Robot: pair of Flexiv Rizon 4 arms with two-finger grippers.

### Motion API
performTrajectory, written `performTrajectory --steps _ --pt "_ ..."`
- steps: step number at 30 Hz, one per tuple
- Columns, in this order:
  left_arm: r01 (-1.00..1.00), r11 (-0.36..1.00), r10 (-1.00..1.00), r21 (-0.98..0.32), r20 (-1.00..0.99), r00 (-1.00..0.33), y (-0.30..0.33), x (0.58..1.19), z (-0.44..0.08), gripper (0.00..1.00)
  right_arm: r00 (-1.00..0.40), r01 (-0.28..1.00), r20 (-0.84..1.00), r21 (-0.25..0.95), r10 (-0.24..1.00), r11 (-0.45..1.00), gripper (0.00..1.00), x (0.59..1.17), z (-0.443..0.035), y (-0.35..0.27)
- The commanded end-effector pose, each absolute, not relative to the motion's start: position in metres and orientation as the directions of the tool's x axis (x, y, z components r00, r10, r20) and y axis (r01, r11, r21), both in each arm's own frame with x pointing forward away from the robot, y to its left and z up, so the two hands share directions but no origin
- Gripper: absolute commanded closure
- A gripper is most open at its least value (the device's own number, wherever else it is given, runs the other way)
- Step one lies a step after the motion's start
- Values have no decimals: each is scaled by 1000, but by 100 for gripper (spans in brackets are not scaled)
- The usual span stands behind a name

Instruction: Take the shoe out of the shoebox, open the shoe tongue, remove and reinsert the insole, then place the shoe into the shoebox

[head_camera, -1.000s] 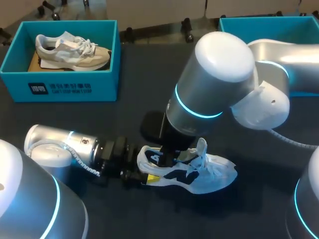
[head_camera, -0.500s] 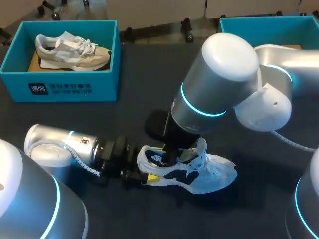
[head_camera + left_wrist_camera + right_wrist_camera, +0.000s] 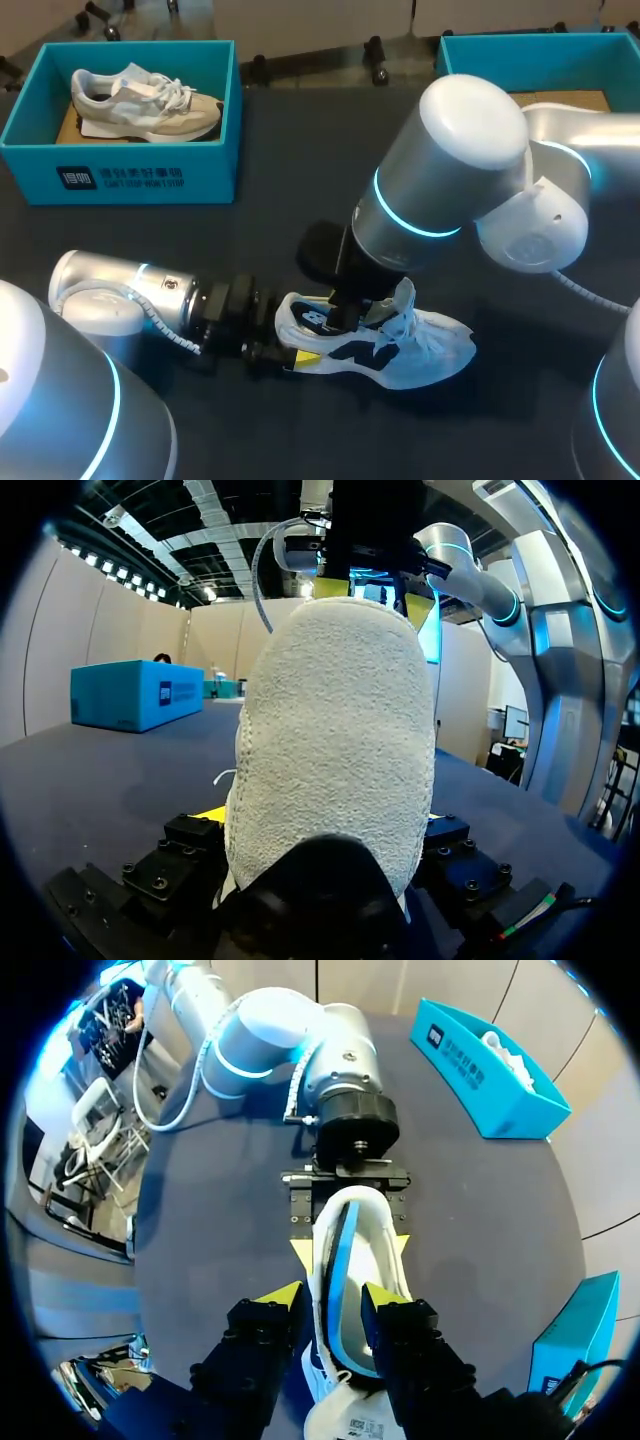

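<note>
Shoe (image 3: 385,345) sits mid-bench (image 3: 300,180), toe pointing right, outside the shoebox (image 3: 520,55) at far right. My left end effector (image 3: 350,1248) is clamped on the heel from both sides. My right end effector (image 3: 333,1298) sits over the shoe's opening; can't tell whether it grips.

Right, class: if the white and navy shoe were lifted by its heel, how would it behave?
Probably light and fairly soft: on the shoe, the tongue flops open. Held only at the heel by the left hand, its toe would likely droop. The loose laces may dangle and snag.
</note>
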State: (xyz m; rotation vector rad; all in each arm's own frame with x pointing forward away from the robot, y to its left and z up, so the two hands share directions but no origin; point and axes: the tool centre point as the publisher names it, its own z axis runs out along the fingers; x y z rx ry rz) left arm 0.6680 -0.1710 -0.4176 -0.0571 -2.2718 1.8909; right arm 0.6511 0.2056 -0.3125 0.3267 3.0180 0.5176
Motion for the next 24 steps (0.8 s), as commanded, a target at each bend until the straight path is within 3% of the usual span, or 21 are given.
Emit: performTrajectory --steps 1,20,24 --pt "-89 190 145 -978 118 -982 -172 671 -422 100 -977 196 -14 357 215 913 65 653 -322 201" --pt "-89 190 145 -978 118 -982 -172 671 -422 100 -979 193 26 397 200 897 71 659 -337 200" --pt "-89 190 145 -978 118 -982 -172 671 -422 100 -981 187 30 402 192 896 77 661 -338 200"
